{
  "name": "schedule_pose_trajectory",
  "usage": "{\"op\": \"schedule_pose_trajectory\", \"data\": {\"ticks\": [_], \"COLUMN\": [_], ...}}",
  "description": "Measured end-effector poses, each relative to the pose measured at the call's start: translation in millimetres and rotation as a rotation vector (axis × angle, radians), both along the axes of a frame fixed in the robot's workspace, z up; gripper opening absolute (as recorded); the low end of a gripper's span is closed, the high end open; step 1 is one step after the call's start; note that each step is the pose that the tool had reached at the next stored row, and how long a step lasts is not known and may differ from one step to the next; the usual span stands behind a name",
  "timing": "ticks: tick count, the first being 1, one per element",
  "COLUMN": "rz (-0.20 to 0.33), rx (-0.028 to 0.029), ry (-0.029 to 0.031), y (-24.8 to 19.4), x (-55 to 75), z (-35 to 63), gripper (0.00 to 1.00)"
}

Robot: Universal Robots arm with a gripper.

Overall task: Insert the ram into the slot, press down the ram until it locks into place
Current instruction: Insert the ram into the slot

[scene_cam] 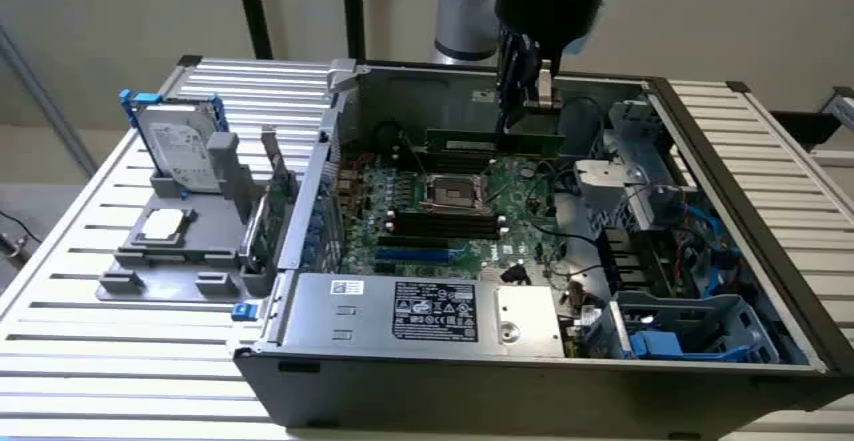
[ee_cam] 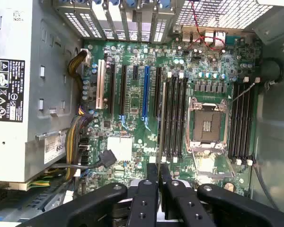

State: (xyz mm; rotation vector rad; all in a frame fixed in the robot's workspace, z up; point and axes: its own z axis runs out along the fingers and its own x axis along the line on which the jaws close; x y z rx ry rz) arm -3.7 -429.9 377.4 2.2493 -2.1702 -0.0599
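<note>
— Exterior view: where's the ram (scene_cam: 467, 144)?
— It hangs level under the gripper (scene_cam: 511, 126), behind the processor socket (scene_cam: 447, 193). I'd keep it parallel to the memory slots (scene_cam: 441, 226) and press straight down, evenly.
— Wrist view?
— The gripper (ee_cam: 159, 171) is narrow, seemingly pinching the ram's edge. The empty memory slots (ee_cam: 173, 118) lie just beyond its tips.

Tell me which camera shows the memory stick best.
The exterior view: the memory stick hangs side-on in the gripper, its long green face visible. The wrist view gives at most its thin edge between the fingers.
</note>
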Motion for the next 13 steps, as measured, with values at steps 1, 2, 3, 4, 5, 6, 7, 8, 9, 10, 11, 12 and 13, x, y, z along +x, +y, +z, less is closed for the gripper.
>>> {"op": "schedule_pose_trajectory", "data": {"ticks": [1,2,3,4,5,6,7,8,9,10,11,12,13], "rz": [0.0,0.0,0.0,0.0,0.0,0.001,0.001,0.001,0.001,0.001,0.001,0.001,0.001], "rx": [-0.0001,0.0,0.0,0.0,0.0,0.0,0.0,0.0,0.0,0.0001,0.0001,-0.0009,-0.0011], "ry": [0.0,0.0,0.0,0.0,0.0,0.0,0.0,0.0,0.0,0.0,0.0,0.0001,0.0001], "y": [0.0,0.0,0.0,0.0,0.0,0.0,0.0,0.0,0.0,0.0,0.1,0.0,0.0], "x": [0.0,0.0,0.0,0.0,0.0,0.0,0.0,0.0,0.0,0.0,-0.1,-0.4,-1.2], "z": [0.0,0.0,0.0,0.0,0.0,0.0,0.0,0.0,0.0,-0.1,-0.8,-2.1,-3.9], "gripper": [0.14,0.14,0.14,0.14,0.14,0.14,0.14,0.14,0.14,0.14,0.14,0.14,0.14]}}
